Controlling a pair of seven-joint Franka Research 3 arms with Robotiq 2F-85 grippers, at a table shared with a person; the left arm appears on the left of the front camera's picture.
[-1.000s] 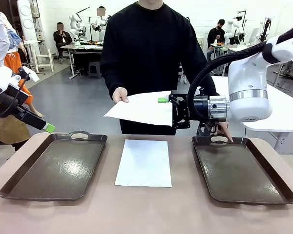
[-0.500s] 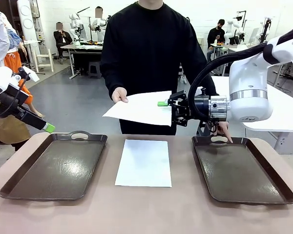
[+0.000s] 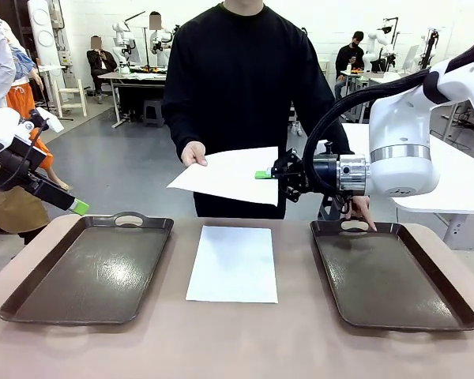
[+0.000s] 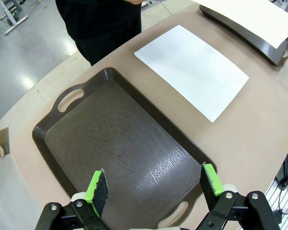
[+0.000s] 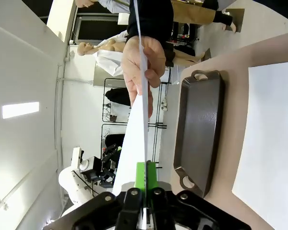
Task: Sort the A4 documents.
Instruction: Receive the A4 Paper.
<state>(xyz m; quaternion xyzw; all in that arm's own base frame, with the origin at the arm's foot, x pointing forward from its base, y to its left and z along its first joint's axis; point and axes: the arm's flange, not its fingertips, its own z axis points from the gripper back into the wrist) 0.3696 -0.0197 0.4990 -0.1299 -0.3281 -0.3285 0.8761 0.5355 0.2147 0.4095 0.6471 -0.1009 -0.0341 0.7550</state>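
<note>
Right fingers [image 3: 262, 174] clenched on one edge of the raised sheet [image 3: 229, 175], a person's hand [image 3: 193, 153] holding the other; left fingers [image 4: 97, 187] spread over a tray [image 4: 115, 143], flat sheet [image 4: 192, 69] beside it.

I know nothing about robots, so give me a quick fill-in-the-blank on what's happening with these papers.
The right fingers are shut on a raised sheet whose other side a person's ___ holds.
A second sheet lies flat on the table between two dark ___.
The left fingers, above the left tray, are not shut but ___.
Missing: hand; trays; open.
</note>
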